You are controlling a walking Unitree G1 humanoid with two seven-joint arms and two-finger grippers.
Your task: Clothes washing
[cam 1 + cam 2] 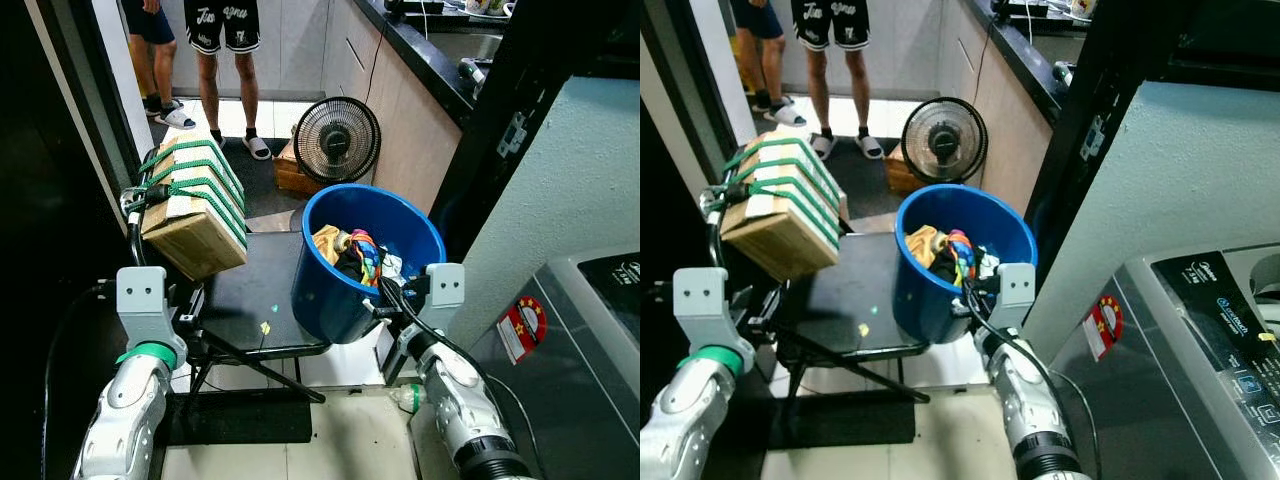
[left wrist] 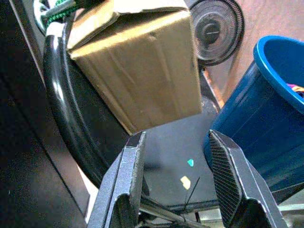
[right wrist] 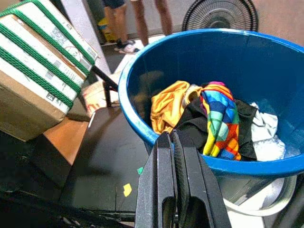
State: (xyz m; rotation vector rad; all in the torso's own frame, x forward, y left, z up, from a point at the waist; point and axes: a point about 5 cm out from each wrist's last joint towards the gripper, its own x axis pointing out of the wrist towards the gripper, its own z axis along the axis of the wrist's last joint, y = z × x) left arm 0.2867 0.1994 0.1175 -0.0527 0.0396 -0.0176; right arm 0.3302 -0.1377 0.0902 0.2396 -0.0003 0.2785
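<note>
Right tool (image 3: 173, 142) pressed together, just short of blue bucket (image 1: 330, 300) rim; clothes (image 3: 204, 118) beyond. Left tool (image 2: 178, 161) spread, box (image 2: 137, 71) ahead.

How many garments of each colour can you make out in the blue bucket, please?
Orange garment: 1
Multicoloured checked garment: 1
Black garment: 1
White garment: 1
Total: 4 visible in the blue bucket; any underneath are hidden.
</note>
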